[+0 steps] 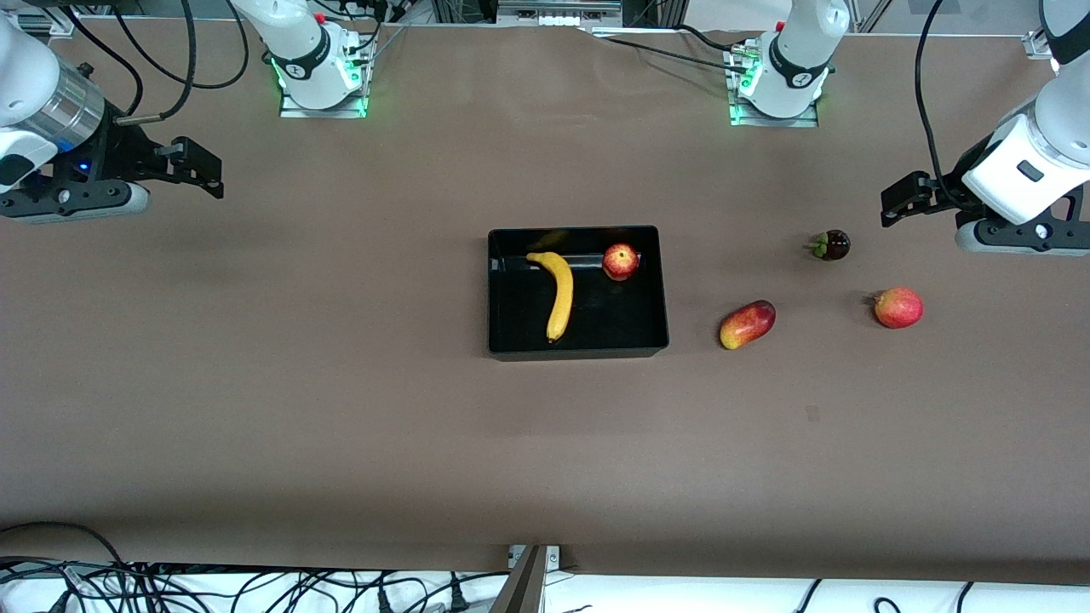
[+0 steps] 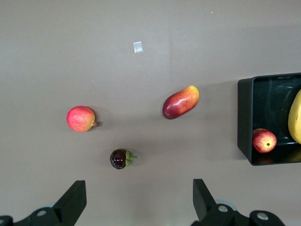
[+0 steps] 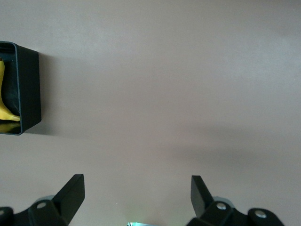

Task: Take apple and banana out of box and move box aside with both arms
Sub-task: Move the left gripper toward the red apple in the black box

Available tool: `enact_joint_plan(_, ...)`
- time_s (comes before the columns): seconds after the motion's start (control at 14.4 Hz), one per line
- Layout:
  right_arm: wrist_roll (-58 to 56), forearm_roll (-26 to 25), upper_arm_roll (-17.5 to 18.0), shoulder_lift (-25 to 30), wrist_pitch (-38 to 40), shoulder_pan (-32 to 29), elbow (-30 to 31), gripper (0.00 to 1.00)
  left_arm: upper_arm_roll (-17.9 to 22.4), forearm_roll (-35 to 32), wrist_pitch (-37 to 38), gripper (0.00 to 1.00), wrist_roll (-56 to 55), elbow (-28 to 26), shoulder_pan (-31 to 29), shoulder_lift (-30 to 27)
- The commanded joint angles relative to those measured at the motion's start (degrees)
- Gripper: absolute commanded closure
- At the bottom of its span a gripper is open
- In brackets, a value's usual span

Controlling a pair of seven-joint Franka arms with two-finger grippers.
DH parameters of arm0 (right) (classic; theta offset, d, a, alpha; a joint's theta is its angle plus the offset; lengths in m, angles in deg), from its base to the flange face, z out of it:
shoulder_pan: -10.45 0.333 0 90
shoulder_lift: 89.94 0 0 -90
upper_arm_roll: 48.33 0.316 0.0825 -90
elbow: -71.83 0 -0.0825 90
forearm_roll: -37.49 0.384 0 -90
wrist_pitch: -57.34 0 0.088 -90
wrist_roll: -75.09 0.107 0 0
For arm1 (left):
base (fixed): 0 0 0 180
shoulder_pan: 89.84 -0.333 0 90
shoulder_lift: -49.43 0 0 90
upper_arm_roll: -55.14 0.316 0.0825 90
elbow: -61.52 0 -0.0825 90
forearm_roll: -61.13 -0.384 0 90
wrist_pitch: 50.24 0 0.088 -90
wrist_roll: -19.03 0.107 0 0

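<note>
Both grippers hang wide open and empty, the left gripper over bare table near the purple fruit, the right gripper at the other end. Midtable, the black tray holds the banana and the apple.

Brown worktop, evenly lit.
Black cables tangle on a white strip along its near edge.

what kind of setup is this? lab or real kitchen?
Likely a robot lab bench: two bolted-down arm bases, one at, a plain brown table, loose cables, and fruit staged around a black tray.
</note>
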Motion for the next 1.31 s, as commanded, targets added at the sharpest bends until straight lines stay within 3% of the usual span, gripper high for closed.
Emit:
enact_joint_plan(0.0,-0.1,0.0,-0.3,0.3,0.5,0.3,-0.9,0.0,-0.2,-0.7,2.2,0.0,0.8,2.0,0.1,1.0)
enact_joint_plan(0.28,0.0,0.3,-0.2,0.1,-0.7,0.3,-1.0,0.0,-0.5,-0.7,2.5,0.0,0.8,2.2,0.3,1.0)
enact_joint_plan(0.55,-0.1,0.4,-0.5,0.1,-2.1,0.3,-1.0,0.0,-3.1,0.0,9.3,0.0,-0.5,1.4,1.8,4.6)
enact_joint_plan(0.83,-0.1,0.2,-0.7,0.0,-3.3,0.2,-1.0,0.0,-6.0,0.0,4.2,0.0,-17.0,1.5,9.3,11.4)
enact_joint_plan(1.25,-0.1,0.0,-1.9,-0.2,-3.8,-0.2,-0.9,0.0,-6.0,-0.7,-10.3,0.0,-47.5,1.5,22.7,22.3)
